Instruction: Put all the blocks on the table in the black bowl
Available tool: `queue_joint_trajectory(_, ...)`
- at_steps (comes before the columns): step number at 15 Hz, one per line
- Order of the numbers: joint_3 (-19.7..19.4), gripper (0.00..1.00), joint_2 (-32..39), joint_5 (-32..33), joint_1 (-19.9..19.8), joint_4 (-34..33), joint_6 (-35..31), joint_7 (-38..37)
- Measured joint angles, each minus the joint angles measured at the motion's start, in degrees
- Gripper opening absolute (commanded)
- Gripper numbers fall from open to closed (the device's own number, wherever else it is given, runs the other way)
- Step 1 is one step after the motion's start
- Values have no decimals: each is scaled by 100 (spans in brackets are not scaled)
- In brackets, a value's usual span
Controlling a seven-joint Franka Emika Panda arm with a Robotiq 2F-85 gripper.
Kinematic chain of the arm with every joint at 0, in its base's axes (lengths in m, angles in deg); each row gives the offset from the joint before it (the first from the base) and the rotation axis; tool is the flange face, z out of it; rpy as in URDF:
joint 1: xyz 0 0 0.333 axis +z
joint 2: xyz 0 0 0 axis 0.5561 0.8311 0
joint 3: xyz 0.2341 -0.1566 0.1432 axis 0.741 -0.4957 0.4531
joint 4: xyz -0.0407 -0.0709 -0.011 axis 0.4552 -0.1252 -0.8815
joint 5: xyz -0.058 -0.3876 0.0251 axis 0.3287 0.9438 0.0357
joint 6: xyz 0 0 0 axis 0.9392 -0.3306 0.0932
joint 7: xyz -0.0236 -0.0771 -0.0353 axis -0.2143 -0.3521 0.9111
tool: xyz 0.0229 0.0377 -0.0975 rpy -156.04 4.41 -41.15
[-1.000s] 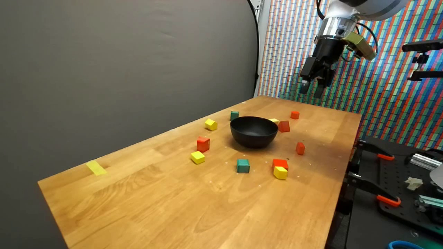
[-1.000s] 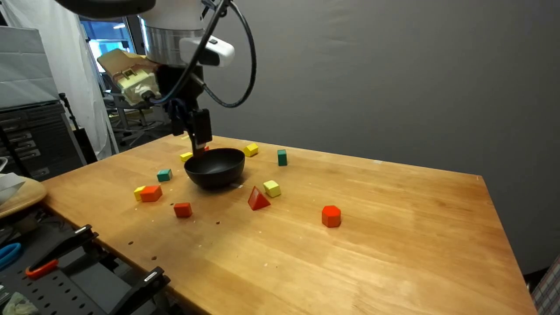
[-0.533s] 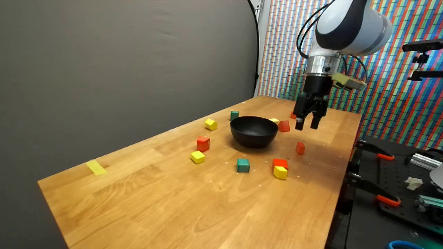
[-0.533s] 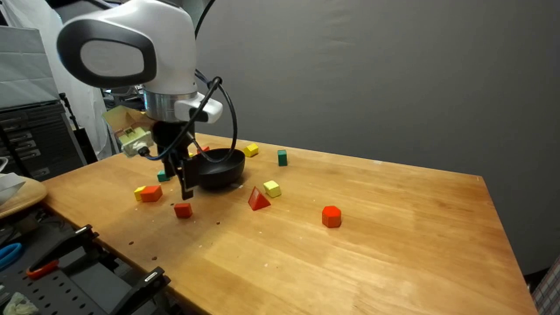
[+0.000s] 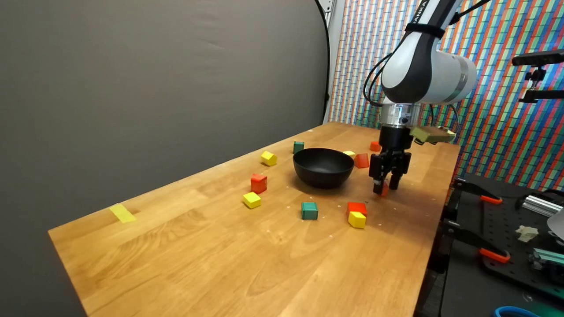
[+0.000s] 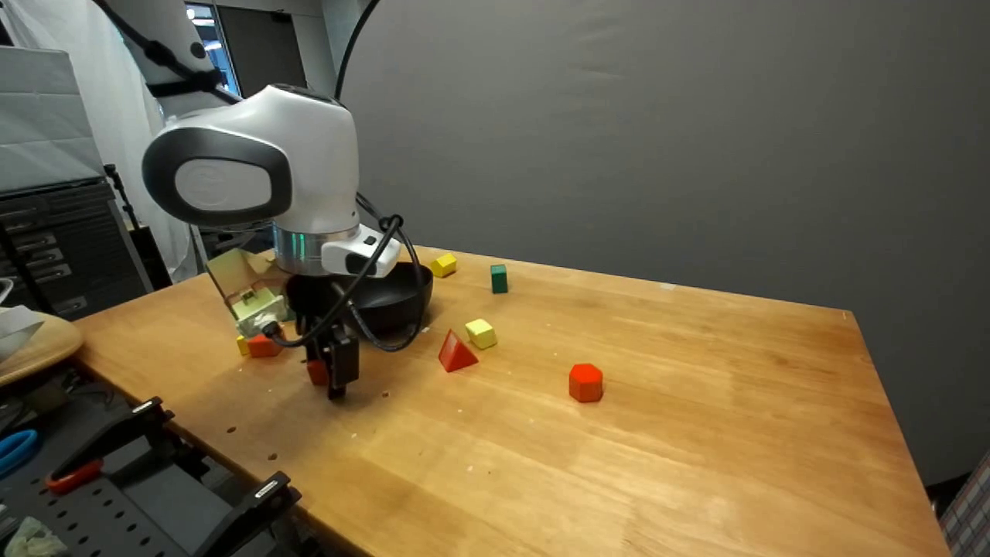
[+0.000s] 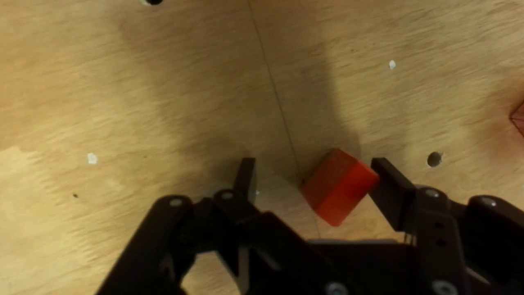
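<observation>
we find the gripper (image 7: pixel 314 176) low over the table (image 5: pixel 198 255), its fingers (image 7: pixel 393 195) pointing down on either side of a red block (image 7: pixel 339 186). the jaws stand parted rather than clenched: in the wrist view we see bare wood between the block and the finger at the left of that view. at the right the block's corner lies right by the finger, and we cannot tell whether the two touch. near the gripper, apart from it, the black bowl (image 5: pixel 324 178) stands upright on the table; in an exterior view the arm (image 6: pixel 321 170) hides part of it. more blocks lie around the bowl. in an exterior view we see, beyond it, a dark green block (image 5: pixel 298 147) and a pale yellow block (image 5: pixel 349 153), the latter partly hidden, with a red pyramid (image 5: pixel 361 161) just beside. on the near side lie a teal block (image 5: pixel 309 211) and an orange-red block (image 5: pixel 357 207), and in front of that a small yellow block (image 5: pixel 357 220); whether those two touch we cannot tell. at the bowl's left in the same view are a yellow block (image 5: pixel 269 158), a bright red block (image 5: pixel 259 183) and a further yellow block (image 5: pixel 252 200). a hexagonal red block (image 6: pixel 585 383) stands well apart from the bowl. we also see yellow tape (image 5: pixel 122 213) near the table's edge and a grey backdrop (image 5: pixel 176 88) behind it.
</observation>
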Motion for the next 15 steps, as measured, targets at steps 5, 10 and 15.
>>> queue_joint_trajectory(5, 272, 4, 89, -482, -213, -123, -32, 388)
queue_joint_trajectory(10, 128, 6, -292, 120, -24, 105, -61, 201)
queue_joint_trajectory(15, -584, 6, -1318, 2345, 700, 294, -386, -1045)
